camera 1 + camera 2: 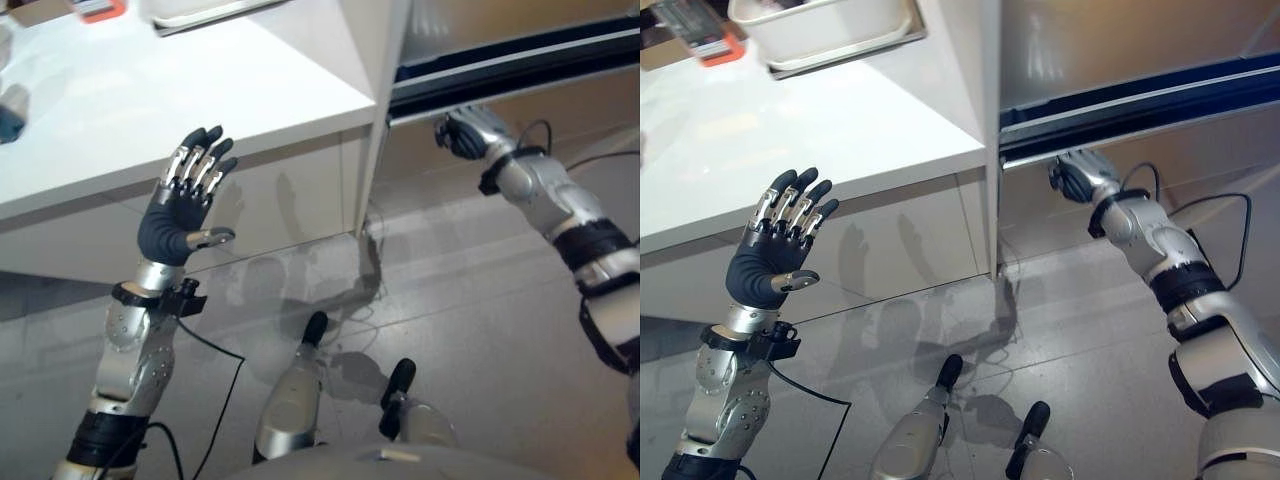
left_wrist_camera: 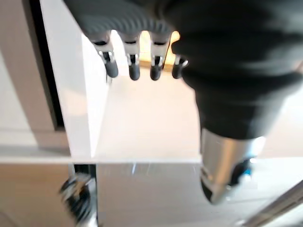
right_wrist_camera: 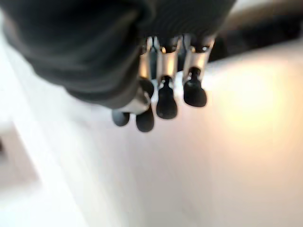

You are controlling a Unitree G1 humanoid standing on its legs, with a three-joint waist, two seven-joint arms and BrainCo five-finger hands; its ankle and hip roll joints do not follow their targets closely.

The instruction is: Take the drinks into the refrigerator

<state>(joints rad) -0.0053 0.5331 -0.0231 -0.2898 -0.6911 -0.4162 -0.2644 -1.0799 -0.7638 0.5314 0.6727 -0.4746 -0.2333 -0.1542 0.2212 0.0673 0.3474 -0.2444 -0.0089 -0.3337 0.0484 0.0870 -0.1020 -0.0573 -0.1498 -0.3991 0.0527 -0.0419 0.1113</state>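
The left hand (image 1: 175,225) is nearest, raised at about 8 o'clock in the head views. Its palm faces right and its fingers are straight and slightly fanned, with the thumb out to the side, and it holds nothing. It hangs in front of the front panel of a white counter (image 1: 150,100) without touching it. In its own wrist view the dark fingertips (image 2: 133,71) stand in a row over the counter's top.

The counter fills the 10 to 12 o'clock part of the scene. On its far side, at 12 o'clock, stands a white tray (image 1: 820,35), and an orange-red object (image 1: 710,45) lies just beside it at 11 o'clock. At 9 o'clock, cut by the edge, a blurred bluish object (image 1: 8,112) sits on the counter top. It may be a drink, but it is too blurred to be sure.

The refrigerator (image 1: 1120,40) stands at 1 to 2 o'clock, against the counter's end. Its front is pale and dull-shining, crossed by a dark blue-black band (image 1: 1140,100) with light strips along it. The right hand (image 1: 1072,178) is up at the lower light strip, near the corner by the counter. Whether it grips that edge cannot be told. Grey floor (image 1: 480,330) lies below.
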